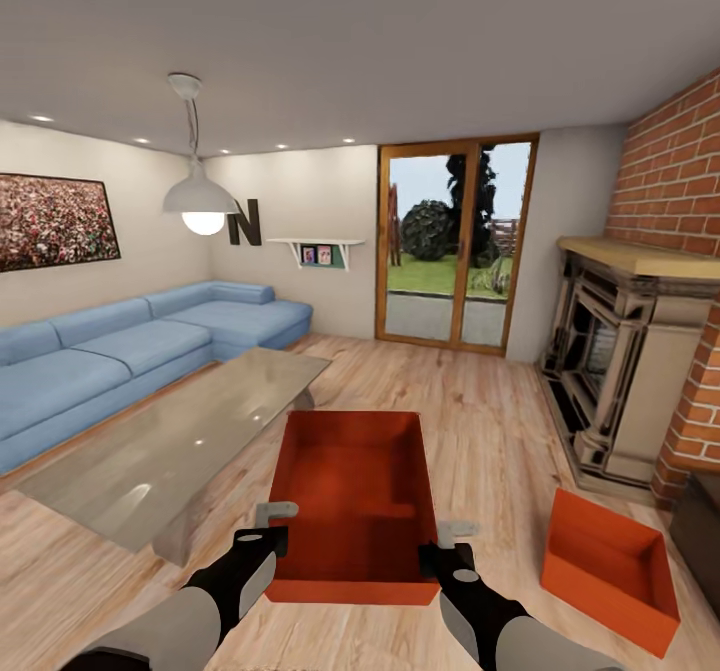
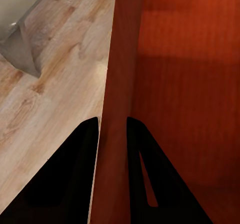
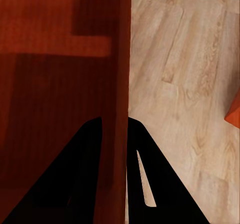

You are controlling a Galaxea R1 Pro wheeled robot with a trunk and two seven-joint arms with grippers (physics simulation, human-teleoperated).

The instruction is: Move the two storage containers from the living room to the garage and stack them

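Observation:
An orange-red storage container (image 1: 352, 496) hangs in front of me above the light wood plank floor of the living room. My left gripper (image 1: 277, 524) is shut on its left wall (image 2: 116, 134), one finger inside and one outside. On the opposite wall (image 3: 121, 134) my right gripper (image 1: 443, 541) is shut the same way. The second container (image 1: 610, 569) rests tilted on the planks at the lower right, by the brick fireplace (image 1: 625, 361).
A glass-topped table (image 1: 180, 441) stands just left of the held bin, with the blue sofa (image 1: 110, 351) behind it. A glazed wooden door (image 1: 455, 246) is in the far wall. Brick wall (image 1: 680, 181) and a dark low cabinet (image 1: 700, 531) close the right side.

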